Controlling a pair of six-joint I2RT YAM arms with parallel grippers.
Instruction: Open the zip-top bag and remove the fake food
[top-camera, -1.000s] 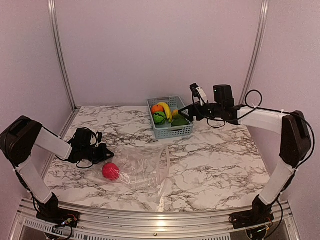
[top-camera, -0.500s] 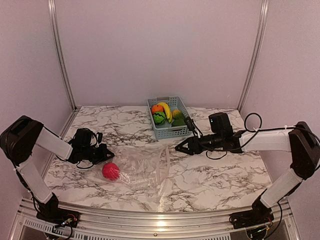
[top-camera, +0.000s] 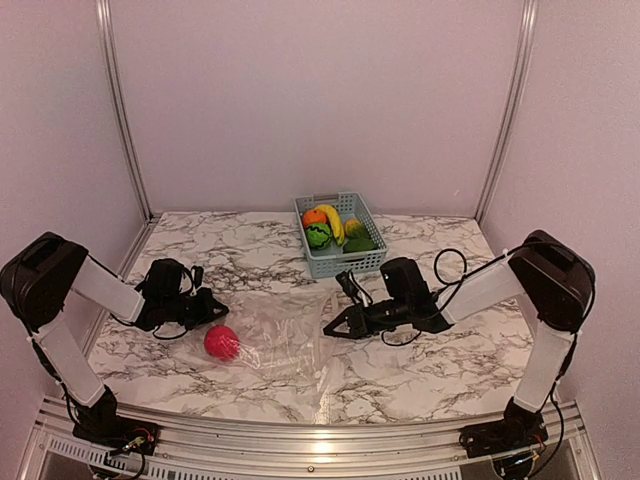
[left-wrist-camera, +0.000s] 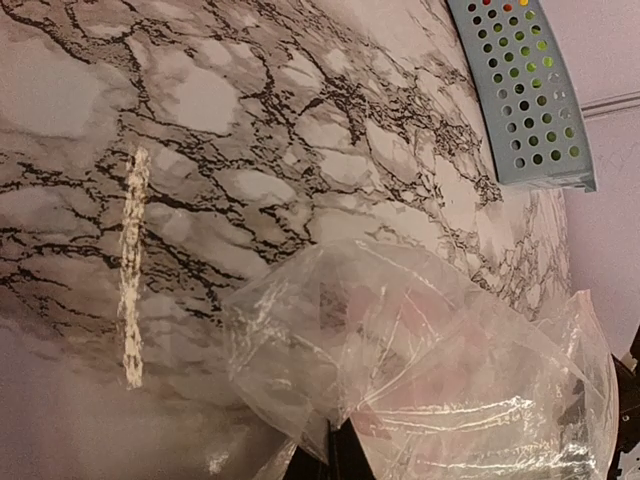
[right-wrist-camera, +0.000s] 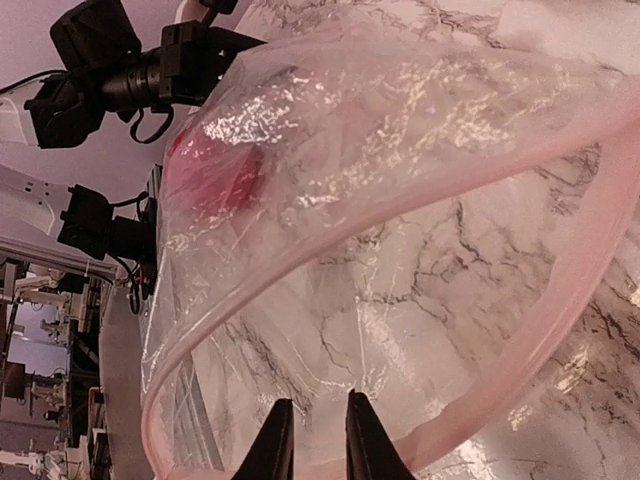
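The clear zip-top bag (top-camera: 285, 338) lies on the marble table with its mouth spread towards the right. One pink-red round fruit (top-camera: 221, 342) is inside it near the left end, seen through the plastic in the right wrist view (right-wrist-camera: 215, 175). My left gripper (top-camera: 212, 308) is shut on the bag's left corner (left-wrist-camera: 330, 400). My right gripper (top-camera: 328, 330) is low at the bag's mouth. Its fingertips (right-wrist-camera: 283, 405) stand a narrow gap apart over the lower film, just inside the pinkish zip strip (right-wrist-camera: 520, 360). The rest of the fake food, the banana (top-camera: 332, 222), orange and green pieces, lies in the basket.
The light blue lattice basket (top-camera: 345, 265) stands at the back middle, just behind the bag, and its perforated wall (left-wrist-camera: 520, 100) shows in the left wrist view. The enclosure walls and metal posts close the table on three sides.
My right arm swung from above the basket down and leftwards to the bag's mouth, and its jaws narrowed from wide to a small gap. The left gripper, bag and fruit stayed put.
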